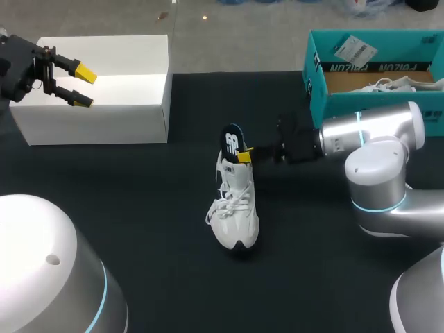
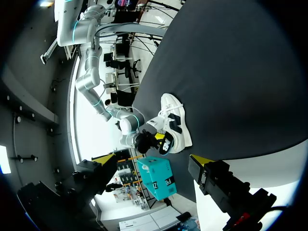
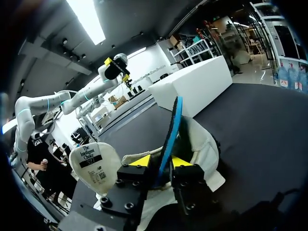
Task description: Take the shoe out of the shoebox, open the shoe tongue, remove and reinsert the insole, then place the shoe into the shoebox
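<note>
A white shoe (image 1: pixel 236 208) lies on the black table, toe toward the front edge. Its blue-edged insole (image 1: pixel 232 141) stands upright out of the heel opening. My right gripper (image 1: pixel 246 154) reaches in from the right at the heel. In the right wrist view the insole (image 3: pixel 172 125) rises between the yellow tips of that gripper (image 3: pixel 162 161), which stand slightly apart from it. The pulled-out tongue (image 3: pixel 96 163) lies beside the fingers. My left gripper (image 1: pixel 82 87) hangs open and empty over the white box at the far left; from its wrist view the shoe (image 2: pixel 173 122) is far ahead.
A teal shoebox (image 1: pixel 316 76) stands at the back right with another white shoe (image 1: pixel 395 84) inside. A large white box (image 1: pixel 104 104) sits at the back left. Bare black table surrounds the shoe.
</note>
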Controlling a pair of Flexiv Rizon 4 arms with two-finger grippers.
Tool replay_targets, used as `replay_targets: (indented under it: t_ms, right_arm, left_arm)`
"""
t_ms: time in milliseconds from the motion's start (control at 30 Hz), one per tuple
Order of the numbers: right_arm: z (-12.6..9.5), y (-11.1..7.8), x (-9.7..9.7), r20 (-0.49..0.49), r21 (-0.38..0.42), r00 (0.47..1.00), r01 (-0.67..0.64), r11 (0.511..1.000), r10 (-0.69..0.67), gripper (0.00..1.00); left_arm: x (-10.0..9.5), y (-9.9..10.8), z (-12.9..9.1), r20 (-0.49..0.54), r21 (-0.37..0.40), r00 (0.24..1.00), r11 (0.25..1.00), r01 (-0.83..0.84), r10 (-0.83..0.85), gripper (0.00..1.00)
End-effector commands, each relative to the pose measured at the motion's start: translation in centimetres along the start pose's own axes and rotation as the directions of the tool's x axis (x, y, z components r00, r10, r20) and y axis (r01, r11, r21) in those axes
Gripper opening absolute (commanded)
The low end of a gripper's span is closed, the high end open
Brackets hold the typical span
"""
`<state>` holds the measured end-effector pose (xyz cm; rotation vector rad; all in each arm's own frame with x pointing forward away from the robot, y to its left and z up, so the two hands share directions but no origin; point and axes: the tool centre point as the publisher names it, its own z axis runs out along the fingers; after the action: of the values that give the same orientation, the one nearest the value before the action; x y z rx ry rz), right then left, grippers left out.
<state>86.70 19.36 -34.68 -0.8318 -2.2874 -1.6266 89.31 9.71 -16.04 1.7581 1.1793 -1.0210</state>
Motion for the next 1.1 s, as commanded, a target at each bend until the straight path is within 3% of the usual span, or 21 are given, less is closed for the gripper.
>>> replay_targets:
  t_ms: [33,267,367,467,733,1100]
  right_arm:
    - [0.2,1.3,0.3,0.013,-0.018,1.0,0.02,1.0,-0.02,0.47]
    - [1.1,3.6,-0.3,0.016,-0.027,0.998,0.061,0.998,-0.06,0.4]
    - [1.5,4.2,-0.6,0.02,-0.032,0.997,0.07,0.997,-0.07,0.31]
    - [1.7,4.3,-0.8,0.031,-0.028,0.997,0.075,0.997,-0.074,0.0]
    - [1.1,2.5,-1.0,0.059,0.007,0.997,0.054,0.999,-0.054,0.0]
    - [0.2,-1.0,0.1,0.068,0.035,0.997,-0.034,0.999,0.032,0.0]
  left_arm:
    - [0.0,0.0,0.0,-0.003,0.001,1.0,1.0,-0.001,0.001,1.0]
    - [0.0,0.0,0.0,-0.003,0.001,1.0,1.0,-0.001,0.001,1.0]
    - [0.0,0.0,0.0,-0.003,0.001,1.0,1.0,-0.001,0.001,1.0]
    - [0.0,0.0,0.0,-0.003,0.001,1.0,1.0,-0.001,0.001,1.0]
    - [0.0,0.0,0.0,-0.003,0.001,1.0,1.0,-0.001,0.001,1.0]
    - [0.0,0.0,0.0,-0.003,0.001,1.0,1.0,-0.001,0.001,1.0]
